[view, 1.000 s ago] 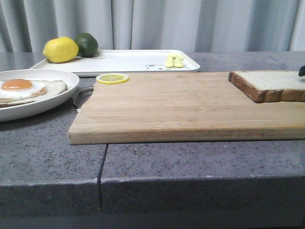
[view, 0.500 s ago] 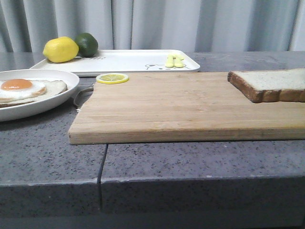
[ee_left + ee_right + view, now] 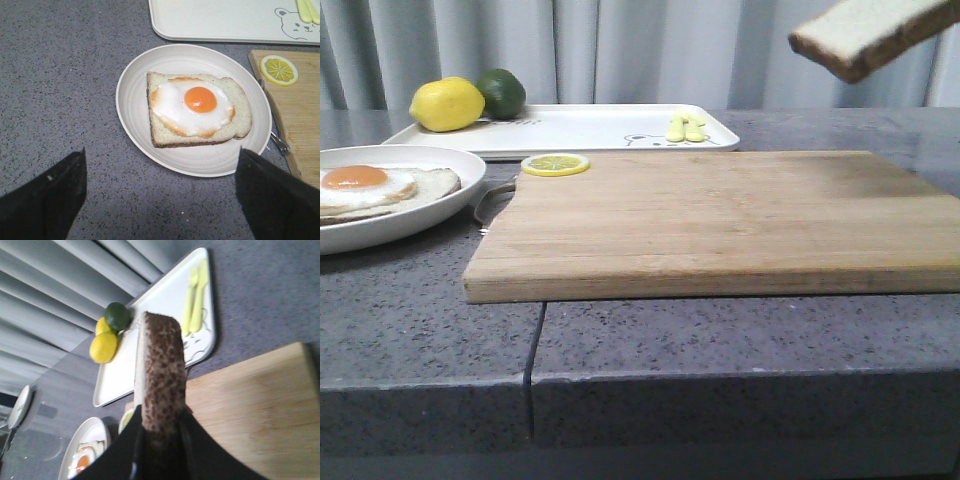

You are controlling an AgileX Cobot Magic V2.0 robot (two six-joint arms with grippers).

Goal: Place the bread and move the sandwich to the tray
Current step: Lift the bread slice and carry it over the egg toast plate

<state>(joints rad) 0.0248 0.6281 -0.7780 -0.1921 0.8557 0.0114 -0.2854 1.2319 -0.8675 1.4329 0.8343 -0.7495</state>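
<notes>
The bread hangs in the air high at the right of the front view, tilted, its dark crust edge facing down and left, well clear of the wooden cutting board below it; in the right wrist view the right gripper is clenched on the slice, its 2 black fingers pressing the pale faces on either side while the speckled brown crust stands up between them.

The sandwich is so far 1 slice of brown-crusted bread topped with a fried egg, orange yolk up, lying on the round white plate at the left of the grey stone table; the plate sits just beside the board's left end.

The left gripper hovers on the near side of the plate with its fingers spread wide apart and grasping nothing.

The tray lies behind the board, carrying a lemon and a lime at its left end and pale yellow shapes near its right; a lemon slice rests on the board's far left corner.
</notes>
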